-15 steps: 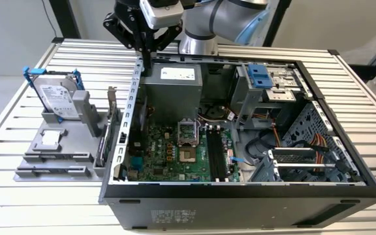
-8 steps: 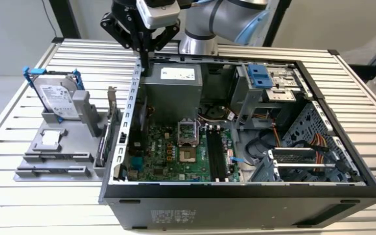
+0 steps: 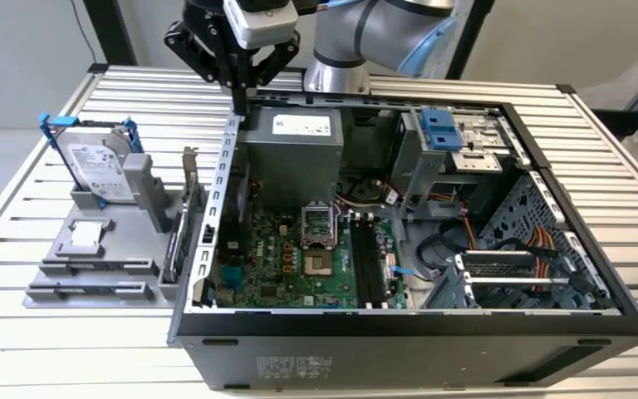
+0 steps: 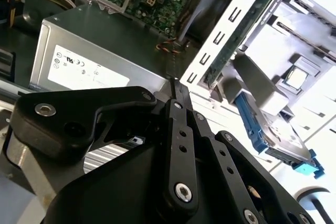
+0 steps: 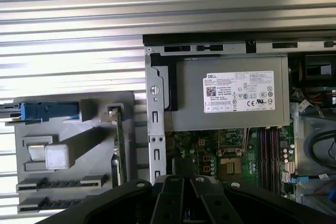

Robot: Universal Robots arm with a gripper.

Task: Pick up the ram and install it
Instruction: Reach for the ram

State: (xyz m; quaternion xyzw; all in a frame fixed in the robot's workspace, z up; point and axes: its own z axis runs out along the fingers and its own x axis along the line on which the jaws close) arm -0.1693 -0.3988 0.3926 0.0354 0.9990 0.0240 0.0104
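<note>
Gripper (image 3: 238, 105) hovers above the case (image 3: 227, 170) wall next to the holder (image 3: 56, 278), jaws closed on nothing visible. Ram's place cannot be told: holder grooves or board slots (image 3: 369, 262). Judged light, stiff, fragile; grip the long edges, clear of chips and contacts.

We find free room above the motherboard (image 3: 296, 262) in the middle of the case. The power supply (image 3: 292, 162) blocks the far end. The drive cage (image 3: 458, 145) and cables (image 3: 524, 241) crowd the exterior view's right. The gripper (image 3: 238, 106) hangs just above the left case wall (image 3: 227, 183), and the hard drive (image 3: 95, 166) stands upright beyond that wall.
</note>
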